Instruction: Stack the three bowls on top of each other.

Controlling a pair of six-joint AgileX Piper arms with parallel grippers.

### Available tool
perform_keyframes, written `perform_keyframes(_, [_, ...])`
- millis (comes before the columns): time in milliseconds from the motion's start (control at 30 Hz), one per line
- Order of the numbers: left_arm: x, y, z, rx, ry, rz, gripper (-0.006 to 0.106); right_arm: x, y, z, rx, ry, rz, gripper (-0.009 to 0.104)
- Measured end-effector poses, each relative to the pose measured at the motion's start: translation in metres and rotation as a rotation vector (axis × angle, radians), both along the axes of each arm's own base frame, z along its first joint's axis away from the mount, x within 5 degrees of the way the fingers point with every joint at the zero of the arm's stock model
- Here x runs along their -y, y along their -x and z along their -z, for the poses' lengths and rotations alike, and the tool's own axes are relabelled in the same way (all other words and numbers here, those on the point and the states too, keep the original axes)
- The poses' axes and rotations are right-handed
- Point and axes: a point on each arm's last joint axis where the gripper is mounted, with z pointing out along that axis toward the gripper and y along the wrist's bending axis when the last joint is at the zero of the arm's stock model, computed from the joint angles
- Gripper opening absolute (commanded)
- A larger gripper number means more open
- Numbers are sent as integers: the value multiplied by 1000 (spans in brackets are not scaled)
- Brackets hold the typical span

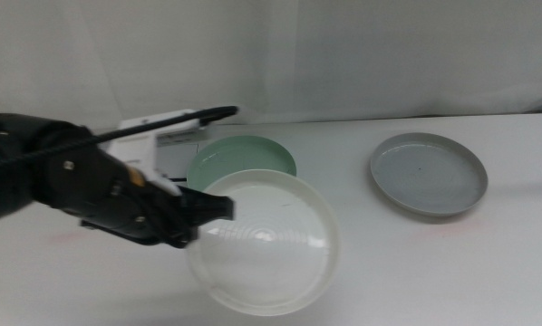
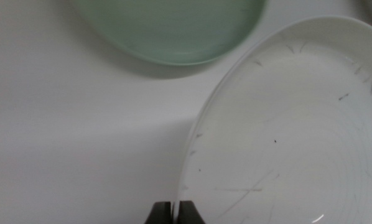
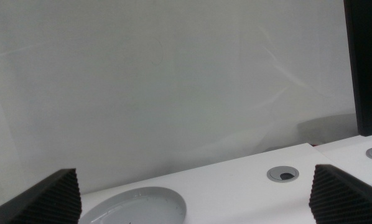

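The white bowl (image 1: pixel 264 243) is gripped by its rim in the left gripper (image 1: pixel 215 208) and held tilted above the tabletop (image 1: pixel 452 263), partly overlapping the mint green bowl (image 1: pixel 239 160). The light grey bowl (image 1: pixel 428 173) is set well apart. The right gripper (image 3: pixel 195 193) is spread wide, holding nothing.

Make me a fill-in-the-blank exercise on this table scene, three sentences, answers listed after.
1. The left gripper is clamped on the rim of the ____ bowl.
2. The bowl partly hidden behind that held bowl is ____.
3. The ____ bowl sits alone, apart from the other two; the right gripper waits open near it.

Missing words: white; green; grey
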Motion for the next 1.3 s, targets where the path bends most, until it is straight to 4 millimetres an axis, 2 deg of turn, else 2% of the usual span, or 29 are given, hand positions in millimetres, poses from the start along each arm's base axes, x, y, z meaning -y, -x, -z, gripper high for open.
perform_keyframes(167, [24, -2, 15, -15, 16, 19, -3, 0, 0, 0, 0, 0, 0, 103])
perform_keyframes(300, [36, -8, 38, -49, 8, 13, -3, 0, 0, 0, 0, 0, 0, 103])
perform_keyframes(567, [41, -18, 77, -130, -36, -6, -3, 0, 0, 0, 0, 0, 0, 103])
perform_keyframes(700, [42, -19, 89, -158, -51, -11, -3, 0, 0, 0, 0, 0, 0, 103])
perform_keyframes(833, [43, -20, 92, -156, -48, -15, -1, 0, 0, 0, 0, 0, 0, 103])
perform_keyframes(900, [43, -21, 92, -147, -44, -16, 7, 0, 0, 0, 0, 0, 0, 103])
perform_keyframes(933, [43, -22, 92, -145, -43, -17, 15, 0, 0, 0, 0, 0, 0, 103])
perform_keyframes(1000, [44, -22, 93, -136, -39, -16, 37, 0, 0, 0, 0, 0, 0, 103])
perform_keyframes(1100, [44, -23, 92, -133, -37, -16, 86, 0, 0, 0, 0, 0, 0, 103])
perform_keyframes(1133, [44, -23, 92, -133, -37, -16, 93, 0, 0, 0, 0, 0, 0, 103])
perform_keyframes(1300, [45, -24, 89, -127, -37, -10, 91, 0, 0, 0, 0, 0, 0, 103])
